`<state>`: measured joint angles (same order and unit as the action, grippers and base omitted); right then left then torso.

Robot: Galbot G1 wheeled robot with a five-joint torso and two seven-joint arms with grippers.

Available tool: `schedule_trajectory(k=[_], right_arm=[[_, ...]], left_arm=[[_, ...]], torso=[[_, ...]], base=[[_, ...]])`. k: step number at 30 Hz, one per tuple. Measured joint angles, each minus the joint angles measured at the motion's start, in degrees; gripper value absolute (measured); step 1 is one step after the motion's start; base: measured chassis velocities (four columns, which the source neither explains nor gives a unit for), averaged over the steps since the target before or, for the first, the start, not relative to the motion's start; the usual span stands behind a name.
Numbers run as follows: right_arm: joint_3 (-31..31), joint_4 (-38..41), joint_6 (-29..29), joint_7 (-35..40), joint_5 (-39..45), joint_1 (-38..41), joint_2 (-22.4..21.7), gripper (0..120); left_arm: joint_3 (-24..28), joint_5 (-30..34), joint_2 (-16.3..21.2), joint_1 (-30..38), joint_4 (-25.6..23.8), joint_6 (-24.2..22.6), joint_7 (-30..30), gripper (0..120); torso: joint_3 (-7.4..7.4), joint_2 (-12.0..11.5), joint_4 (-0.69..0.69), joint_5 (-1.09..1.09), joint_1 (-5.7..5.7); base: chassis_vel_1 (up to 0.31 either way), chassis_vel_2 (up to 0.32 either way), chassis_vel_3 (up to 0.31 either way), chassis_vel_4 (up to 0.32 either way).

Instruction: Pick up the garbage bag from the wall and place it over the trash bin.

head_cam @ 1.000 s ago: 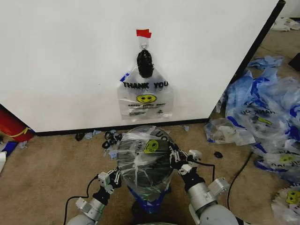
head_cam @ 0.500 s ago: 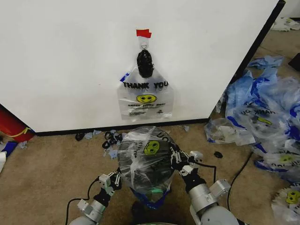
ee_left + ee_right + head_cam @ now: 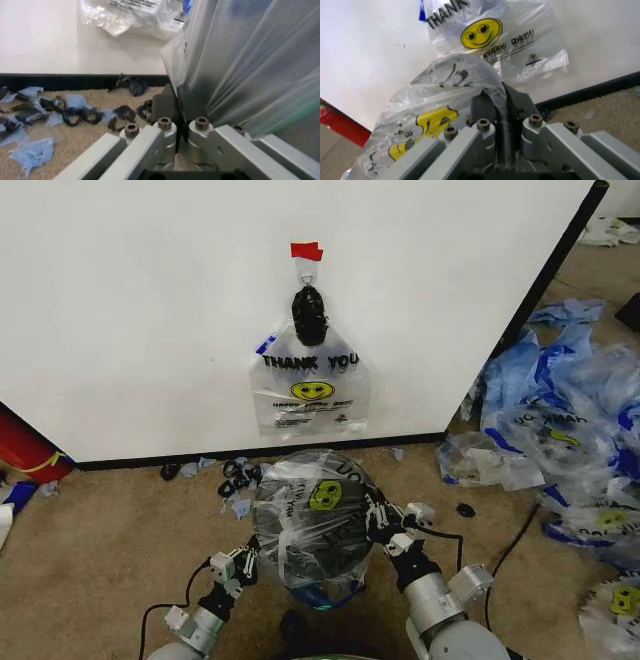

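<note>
While "THANK YOU" hangs on the wall (image 3: 150,310), both pincers pinch the garbage bag (image 3: 310,515).

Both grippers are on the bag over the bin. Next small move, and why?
Probably open the left gripper to let go and regrip, while the right holds still. The left gripper and right gripper each pinch a side of the see-through plastic "THANK YOU" garbage bag, which is stretched over the black wire-mesh trash bin but sits high, ballooned above it. A new grip should help seat it.
</note>
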<state>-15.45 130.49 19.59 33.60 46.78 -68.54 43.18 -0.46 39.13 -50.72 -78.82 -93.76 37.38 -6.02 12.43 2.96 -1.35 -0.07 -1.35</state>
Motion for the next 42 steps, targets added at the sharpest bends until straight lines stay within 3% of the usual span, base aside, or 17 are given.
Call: schedule_trajectory(k=[10, 23, 25, 32, 36, 42], right_arm=[[0.1, -0.5, 0.2, -0.2, -0.3, -0.1, 0.0, 1], [-0.6, -1.7, 0.3, -0.3, -0.5, 1.5, 0.2, 1], [-0.7, -1.8, 0.3, -0.3, -0.5, 1.7, 0.2, 1], [-1.1, -2.2, 0.6, -0.4, -0.5, 2.2, 0.3, 1], [-0.5, -2.2, 1.0, -0.8, -0.5, 1.5, -0.1, 1], [0.6, -2.4, 1.8, -1.6, -0.5, 0.2, -0.5, 1]], left_arm=[[-1.2, 0.0, 1.0, -0.4, -2.0, -0.1, 0.6, 4], [-3.8, 0.3, 3.4, -2.4, -6.3, -0.8, 1.8, 53], [-4.0, 0.2, 3.6, -2.6, -6.5, -0.8, 2.0, 56], [-6.0, -1.7, 5.1, -2.6, -6.2, -1.7, 5.3, 88], [-6.2, -2.1, 5.2, -2.2, -5.8, -2.5, 6.9, 97], [-6.5, -3.0, 5.3, -1.8, -5.0, -3.5, 9.5, 98]], torso=[[0.0, 0.0, 0.0, 0.01, 0.0], [0.0, 0.0, 0.0, 0.01, 0.0], [0.0, 0.0, 0.0, 0.01, 0.0], [0.0, 0.0, 0.0, 0.01, 0.0], [0.0, 0.0, 0.0, 0.01, 0.0], [0.0, 0.0, 0.0, 0.01, 0.0]], base=[[0.0, 0.0, 0.0, 0.0], [0.0, 0.0, 0.0, 0.0], [0.0, 0.0, 0.0, 0.0], [0.0, 0.0, 0.0, 0.0], [0.0, 0.0, 0.0, 0.0], [0.0, 0.0, 0.0, 0.0]])
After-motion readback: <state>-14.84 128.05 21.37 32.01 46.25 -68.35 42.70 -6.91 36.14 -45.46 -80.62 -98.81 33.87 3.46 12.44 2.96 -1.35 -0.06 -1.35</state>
